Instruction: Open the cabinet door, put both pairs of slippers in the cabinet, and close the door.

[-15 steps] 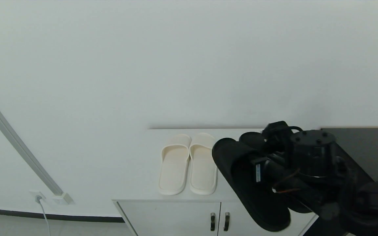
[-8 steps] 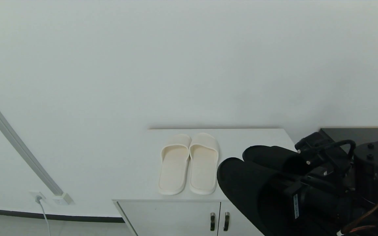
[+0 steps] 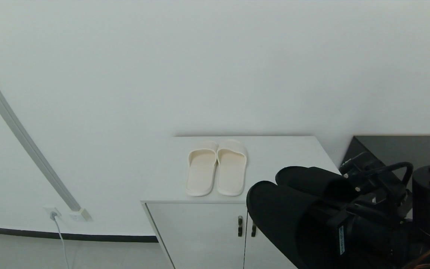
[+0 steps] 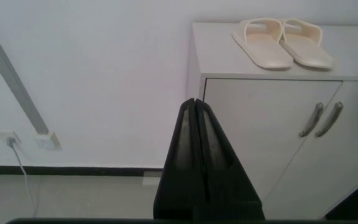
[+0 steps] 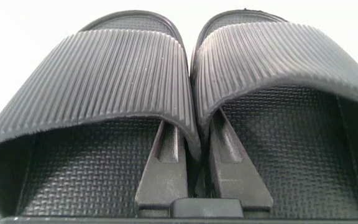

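A pair of white slippers [image 3: 217, 168] [image 4: 283, 42] lies side by side on top of the white cabinet [image 3: 278, 149] [image 4: 247, 130]. Both cabinet doors are closed, and their two dark handles [image 3: 245, 226] [image 4: 322, 118] meet at the middle. My right gripper [image 5: 197, 171] is shut on the black slippers [image 3: 286, 209] [image 5: 129, 81], pinching their adjoining inner sides under the ribbed straps. It holds them in the air in front of the cabinet's right half. My left gripper [image 4: 196, 143] is shut and empty, low and left of the cabinet front.
A wall socket [image 3: 52, 214] with a hanging cable and a slanted grey conduit [image 3: 21, 134] are on the wall left of the cabinet. A dark surface [image 3: 405, 147] adjoins the cabinet on the right. Open floor [image 4: 67, 199] lies in front.
My right arm lifted the black slippers off the cabinet top and drew them back towards me. The head camera then shifted, so more of the cabinet front shows.
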